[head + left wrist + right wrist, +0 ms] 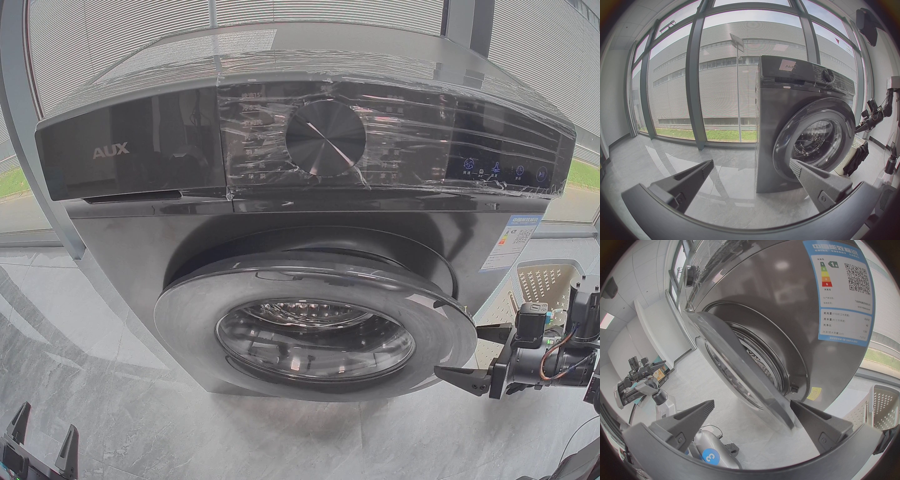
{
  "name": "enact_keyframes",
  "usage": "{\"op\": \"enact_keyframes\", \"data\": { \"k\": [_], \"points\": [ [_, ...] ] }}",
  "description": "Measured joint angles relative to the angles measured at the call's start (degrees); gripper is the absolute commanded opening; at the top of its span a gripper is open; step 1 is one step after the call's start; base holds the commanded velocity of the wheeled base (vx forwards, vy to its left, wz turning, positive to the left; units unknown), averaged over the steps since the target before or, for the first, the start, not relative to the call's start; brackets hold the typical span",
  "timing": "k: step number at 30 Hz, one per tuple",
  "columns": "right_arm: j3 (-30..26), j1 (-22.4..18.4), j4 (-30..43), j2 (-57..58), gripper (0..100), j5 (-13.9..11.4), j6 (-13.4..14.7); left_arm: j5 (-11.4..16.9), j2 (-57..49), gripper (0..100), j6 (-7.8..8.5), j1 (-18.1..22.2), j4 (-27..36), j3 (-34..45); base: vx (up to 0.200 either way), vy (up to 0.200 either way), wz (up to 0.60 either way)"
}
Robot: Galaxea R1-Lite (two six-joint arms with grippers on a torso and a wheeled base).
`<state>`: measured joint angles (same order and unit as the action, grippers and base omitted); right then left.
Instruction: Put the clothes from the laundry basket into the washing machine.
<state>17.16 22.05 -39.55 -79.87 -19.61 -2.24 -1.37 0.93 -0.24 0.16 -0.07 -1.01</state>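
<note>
The grey washing machine (144, 250) faces me, its round glass door (187, 312) swung partly open from its right side. My right gripper (459, 351) is open at the door's free edge. In the right wrist view the door rim (784, 412) lies between the spread fingers (693, 418), with the drum opening (765, 362) behind it. The white laundry basket (544, 287) stands on the floor right of the machine, and a dark garment (857, 157) hangs over its side. My left gripper (49, 419) is low at the front left, open and holding nothing, well away from the machine (775, 125).
Grey tiled floor (94, 350) spreads out in front and to the left of the machine. Large windows (722, 78) stand behind it. The robot arm at the left of the right wrist view is my own left arm.
</note>
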Motion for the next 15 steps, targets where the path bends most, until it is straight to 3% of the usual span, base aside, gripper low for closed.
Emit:
{"op": "enact_keyframes", "data": {
  "k": [12,15],
  "points": [
    [3.6,0.1,-0.2,-2.2,100,0.1,0.1,0.0,0.0,100,-0.07,0.0,0.0,0.0,0.000,0.000,0.00],
    [3.5,0.7,-0.3,-2.5,100,0.1,0.3,0.0,0.0,100,-0.16,0.0,0.0,0.0,-0.200,0.000,0.00]
  ]
}}
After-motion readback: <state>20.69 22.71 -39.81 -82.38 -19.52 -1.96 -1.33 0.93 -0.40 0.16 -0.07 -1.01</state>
